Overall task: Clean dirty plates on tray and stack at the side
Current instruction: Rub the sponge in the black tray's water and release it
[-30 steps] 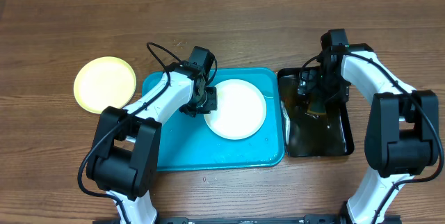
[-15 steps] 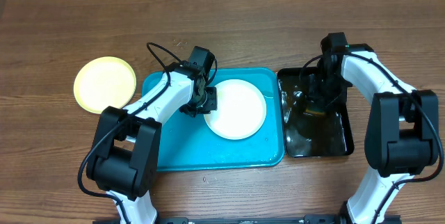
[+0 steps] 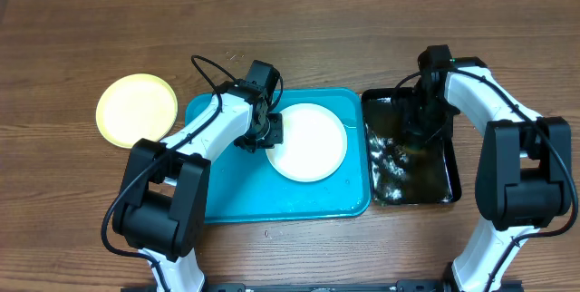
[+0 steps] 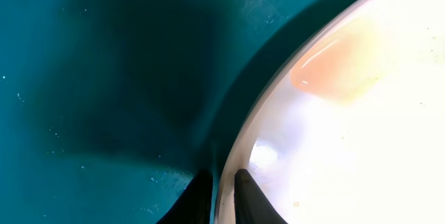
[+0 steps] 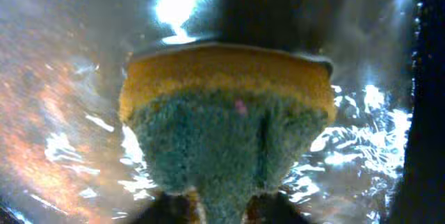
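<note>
The left gripper point(image 4: 221, 197) is slightly open around the rim of the round white shallow plate point(image 4: 361, 147), which lies flat in the large turquoise plastic tray point(image 4: 104, 78), an orange smear point(image 4: 334, 64) just beyond it. Stiff, light and probably slick, the plate is best held firmly by that thin rim. The right gripper point(image 5: 222, 206) clamps a soft yellow-and-green sponge point(image 5: 226, 113) in the foamy water point(image 3: 390, 160) of the small black rectangular tub point(image 3: 450, 170), and well off to the left gripper's outer side a pale yellow round plate point(image 3: 136, 109) rests on the wooden table point(image 3: 317, 38).
</note>
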Motion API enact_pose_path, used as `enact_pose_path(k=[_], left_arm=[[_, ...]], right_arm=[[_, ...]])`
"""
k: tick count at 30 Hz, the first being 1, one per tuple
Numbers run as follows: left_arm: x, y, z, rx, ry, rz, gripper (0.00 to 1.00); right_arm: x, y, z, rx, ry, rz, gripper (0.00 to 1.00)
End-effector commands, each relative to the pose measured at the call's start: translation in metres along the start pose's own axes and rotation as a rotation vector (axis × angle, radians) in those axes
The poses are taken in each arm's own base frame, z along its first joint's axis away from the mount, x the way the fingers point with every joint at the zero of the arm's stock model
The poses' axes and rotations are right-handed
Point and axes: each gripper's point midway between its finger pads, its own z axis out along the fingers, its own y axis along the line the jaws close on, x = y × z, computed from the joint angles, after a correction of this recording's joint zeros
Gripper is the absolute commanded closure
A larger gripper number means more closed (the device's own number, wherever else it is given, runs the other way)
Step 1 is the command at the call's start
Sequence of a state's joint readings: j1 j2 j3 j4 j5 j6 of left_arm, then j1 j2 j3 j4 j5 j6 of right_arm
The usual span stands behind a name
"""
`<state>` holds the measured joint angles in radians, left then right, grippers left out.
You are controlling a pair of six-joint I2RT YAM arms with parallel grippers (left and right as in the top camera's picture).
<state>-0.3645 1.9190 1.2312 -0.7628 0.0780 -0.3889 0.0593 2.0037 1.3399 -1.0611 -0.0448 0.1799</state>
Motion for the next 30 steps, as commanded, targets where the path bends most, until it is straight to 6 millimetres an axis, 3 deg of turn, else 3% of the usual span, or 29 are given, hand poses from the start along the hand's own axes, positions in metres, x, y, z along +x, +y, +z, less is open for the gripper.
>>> enact_pose_path(k=[1,2,3,4,5,6,7,8,9,10,11,13,14,15,16,17,19,20,21,22,23,28,30], left_arm=[[0.0,0.0,0.003,-0.002,0.007,0.011,0.85],[0.0,0.0,0.003,-0.002,0.007,0.011,0.85],[-0.001,0.0,0.003,-0.002,0.006,0.011,0.85],[0.0,0.0,0.003,-0.003,0.006,0.011,0.85],[0.0,0.0,0.003,-0.003,0.006,0.011,0.85],[0.0,0.0,0.003,-0.002,0.007,0.011,0.85],[0.0,0.0,0.003,-0.002,0.007,0.011,0.85],[0.0,0.0,0.003,-0.002,0.007,0.011,0.85],[-0.001,0.0,0.003,-0.002,0.006,0.011,0.85],[-0.001,0.0,0.003,-0.002,0.006,0.011,0.85],[-0.001,0.0,0.003,-0.002,0.006,0.011,0.85],[-0.001,0.0,0.003,-0.002,0.006,0.011,0.85],[-0.001,0.0,0.003,-0.002,0.006,0.011,0.85],[0.0,0.0,0.003,-0.002,0.007,0.011,0.85],[0.0,0.0,0.003,-0.002,0.007,0.011,0.85],[0.0,0.0,0.003,-0.002,0.007,0.011,0.85],[0.0,0.0,0.003,-0.002,0.007,0.011,0.85],[0.0,0.0,0.003,-0.002,0.007,0.011,0.85],[-0.001,0.0,0.003,-0.002,0.006,0.011,0.85],[0.0,0.0,0.003,-0.002,0.007,0.011,0.83],[0.0,0.0,0.003,-0.002,0.007,0.011,0.8],[0.0,0.0,0.003,-0.002,0.007,0.011,0.76],[0.0,0.0,0.003,-0.002,0.007,0.011,0.76]], right_arm=[[0.003,-0.001,0.003,0.001,0.014,-0.002,0.74],[0.003,-0.001,0.003,0.002,0.014,-0.002,0.94],[0.004,-0.001,0.003,0.003,0.018,-0.001,0.89],[0.004,-0.001,0.003,0.003,0.018,-0.001,0.49],[0.004,-0.001,0.003,0.002,0.019,-0.001,0.41],[0.005,-0.002,0.003,0.003,0.022,-0.001,0.49],[0.006,-0.002,0.003,0.004,0.026,-0.001,0.78],[0.006,-0.002,0.003,0.005,0.028,-0.001,0.88],[0.007,-0.002,0.003,0.006,0.032,-0.001,0.88],[0.008,-0.002,0.003,0.007,0.035,0.0,0.52],[0.008,-0.003,0.003,0.007,0.037,0.0,0.37],[0.012,-0.003,0.003,0.011,0.052,0.001,0.79],[0.013,-0.004,0.003,0.012,0.056,0.001,0.81],[0.014,-0.004,0.002,0.013,0.06,0.001,0.71],[0.014,-0.004,0.002,0.013,0.061,0.002,0.39],[0.014,-0.004,0.002,0.013,0.061,0.002,0.35],[0.014,-0.004,0.003,0.013,0.058,0.001,0.75],[0.012,-0.004,0.003,0.011,0.05,0.001,0.77],[0.009,-0.003,0.003,0.008,0.038,0.0,0.67],[0.004,-0.002,0.003,0.004,0.02,-0.001,0.34],[0.0,-0.001,0.003,-0.001,0.003,-0.002,0.27],[-0.019,0.004,0.002,-0.021,-0.075,-0.006,0.27],[-0.021,0.005,0.002,-0.023,-0.081,0.0,0.19]])
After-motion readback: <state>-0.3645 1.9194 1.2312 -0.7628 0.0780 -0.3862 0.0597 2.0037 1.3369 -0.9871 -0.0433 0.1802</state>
